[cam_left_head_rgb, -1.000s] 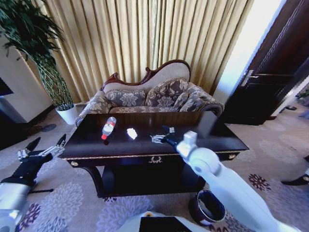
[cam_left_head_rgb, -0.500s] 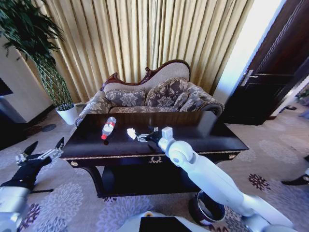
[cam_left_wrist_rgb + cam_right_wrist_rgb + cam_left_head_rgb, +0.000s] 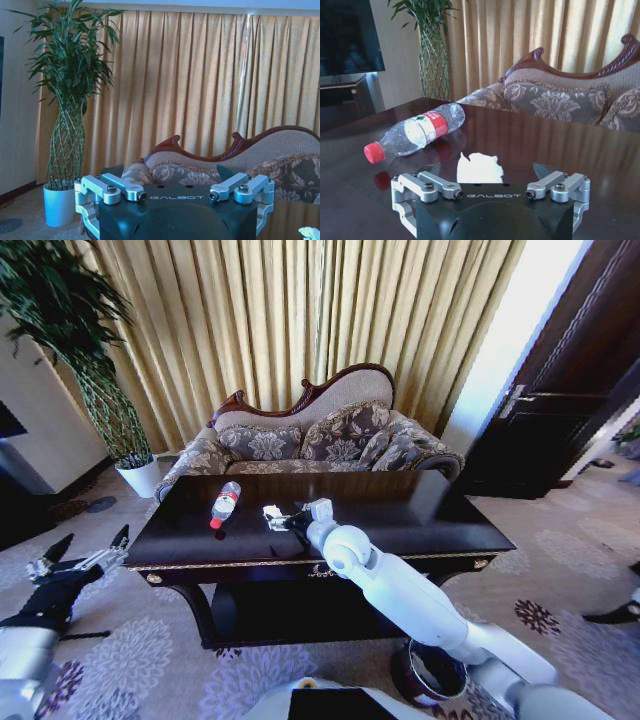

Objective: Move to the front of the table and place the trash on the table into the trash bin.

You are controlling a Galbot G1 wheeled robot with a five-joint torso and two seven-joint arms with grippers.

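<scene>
Right hand (image 3: 283, 520) reaches across the tabletop (image 3: 400, 510), fingers spread open, straddling the crumpled white paper (image 3: 479, 168), likely lined up for a pinch. The paper lies flat on the dark wood, right between the open fingers and just ahead of the palm; not gripped yet. Clear plastic bottle (image 3: 417, 132) with red label lies on its side just beyond the paper. Left hand (image 3: 80, 560) hangs open off the table's left end, idle. Trash bin (image 3: 430, 668) sits on the carpet below the right arm.

Dark glossy table (image 3: 420, 515), clear bottle (image 3: 225, 504) lying flat (red cap), crumpled white paper (image 3: 272, 513) beside, bin (image 3: 432, 668) below.
</scene>
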